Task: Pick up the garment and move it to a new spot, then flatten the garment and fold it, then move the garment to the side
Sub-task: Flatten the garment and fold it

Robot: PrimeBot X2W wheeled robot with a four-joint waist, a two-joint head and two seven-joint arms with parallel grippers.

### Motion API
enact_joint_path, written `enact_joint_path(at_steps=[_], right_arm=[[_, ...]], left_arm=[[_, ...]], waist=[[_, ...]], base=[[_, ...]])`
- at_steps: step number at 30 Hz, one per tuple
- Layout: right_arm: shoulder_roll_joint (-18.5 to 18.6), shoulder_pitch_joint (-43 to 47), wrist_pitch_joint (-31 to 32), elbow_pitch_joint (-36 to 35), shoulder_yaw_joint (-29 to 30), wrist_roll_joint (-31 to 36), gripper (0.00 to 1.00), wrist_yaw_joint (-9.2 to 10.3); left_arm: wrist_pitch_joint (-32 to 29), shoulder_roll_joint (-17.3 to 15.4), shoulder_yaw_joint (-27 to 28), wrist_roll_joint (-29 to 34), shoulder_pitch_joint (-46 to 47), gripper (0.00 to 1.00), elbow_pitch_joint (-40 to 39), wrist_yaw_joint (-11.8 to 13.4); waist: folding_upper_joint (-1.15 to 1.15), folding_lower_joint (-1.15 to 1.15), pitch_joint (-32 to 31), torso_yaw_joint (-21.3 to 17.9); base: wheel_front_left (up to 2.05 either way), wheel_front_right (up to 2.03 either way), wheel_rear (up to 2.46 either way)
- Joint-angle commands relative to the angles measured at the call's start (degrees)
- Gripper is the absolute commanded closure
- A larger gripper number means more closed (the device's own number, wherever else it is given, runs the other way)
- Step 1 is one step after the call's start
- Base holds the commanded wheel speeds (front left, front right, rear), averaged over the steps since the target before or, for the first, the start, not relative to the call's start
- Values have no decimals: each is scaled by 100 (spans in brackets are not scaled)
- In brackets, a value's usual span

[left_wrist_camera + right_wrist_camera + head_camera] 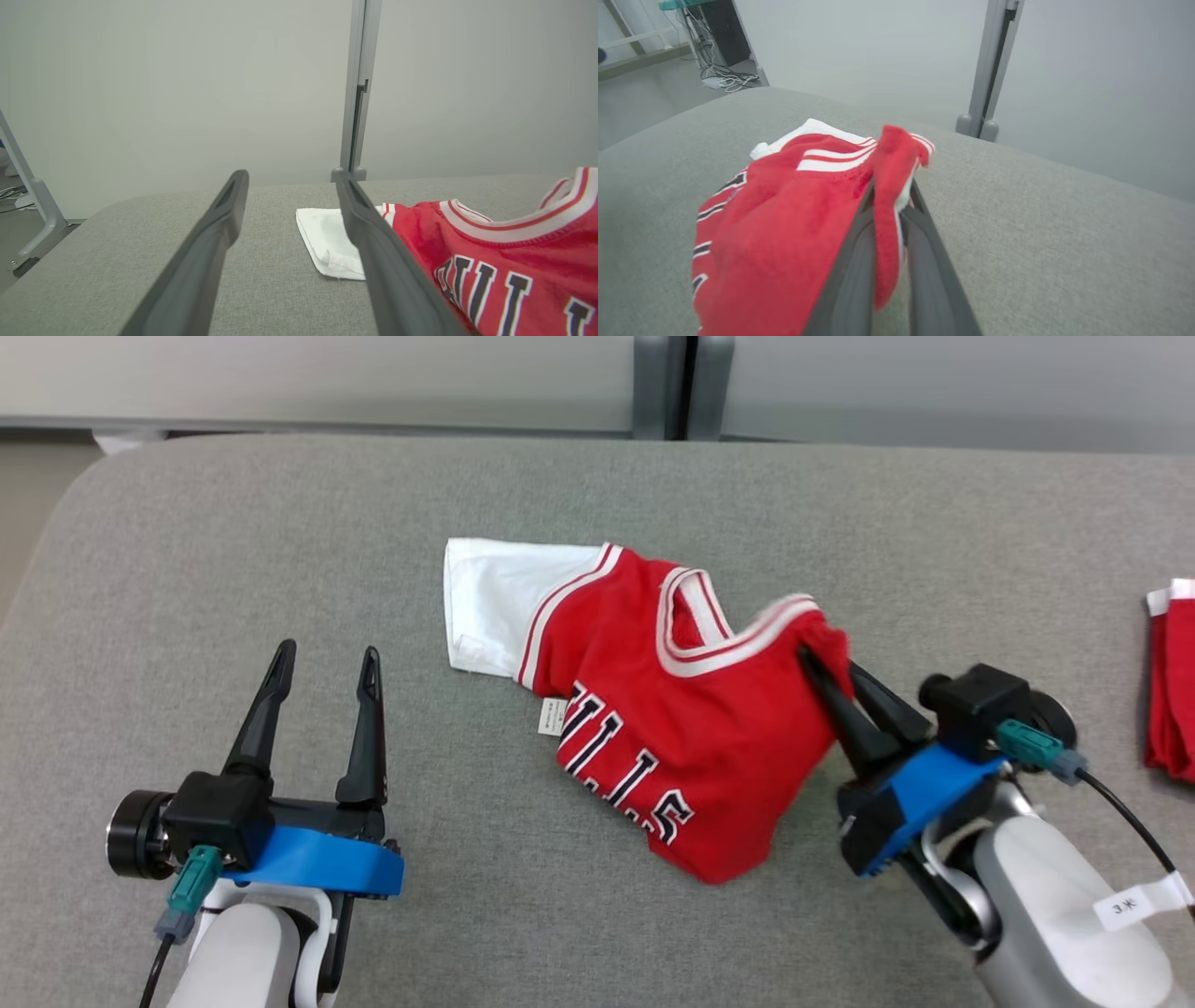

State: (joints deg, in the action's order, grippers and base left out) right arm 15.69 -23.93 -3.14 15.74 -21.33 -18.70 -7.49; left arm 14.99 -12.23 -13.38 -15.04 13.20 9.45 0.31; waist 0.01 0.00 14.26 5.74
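The garment (672, 728) is a small red jersey with white sleeves, striped trim and dark lettering, lying crumpled in the middle of the grey padded table (280, 523). My right gripper (829, 672) is shut on its right shoulder edge, and the pinched red cloth (889, 196) stands up between the two fingers and is raised off the table. The garment's white sleeve (327, 240) lies flat at the far left. My left gripper (327, 658) stands open over bare table, left of the garment (504, 261) and apart from it.
A second red garment (1172, 681) with white trim lies at the table's right edge. A grey upright post (681, 387) stands behind the table's far edge. Cables and a dark cabinet (719, 32) are on the floor beyond the rounded far left corner.
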Motion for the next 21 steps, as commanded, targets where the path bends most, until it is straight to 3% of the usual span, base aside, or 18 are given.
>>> enact_joint_path(at_steps=[1,6,12,17,21], right_arm=[[-70,-130,69,-199,-84,26,100,0],[-399,-512,336,-1118,-623,-4,100,0],[-1006,-1400,169,-1503,-1211,-129,100,0],[-1222,-1763,-135,-1289,-1013,-290,100,0],[-1263,-1359,-106,-843,-660,-354,100,0]], left_arm=[[24,-16,27,49,-63,0,-22,39],[25,1,53,81,-122,0,-18,51],[24,28,72,88,-195,0,-40,65],[24,62,41,109,-207,0,-35,28],[23,82,54,119,-216,0,-69,39]], waist=[[-1,0,-100,-72],[-1,0,-227,-112],[-1,0,-301,-151],[-1,0,-340,-138],[-1,0,-317,-143]], base=[[0,0,0],[0,0,0],[0,0,0],[0,0,0],[0,0,0]])
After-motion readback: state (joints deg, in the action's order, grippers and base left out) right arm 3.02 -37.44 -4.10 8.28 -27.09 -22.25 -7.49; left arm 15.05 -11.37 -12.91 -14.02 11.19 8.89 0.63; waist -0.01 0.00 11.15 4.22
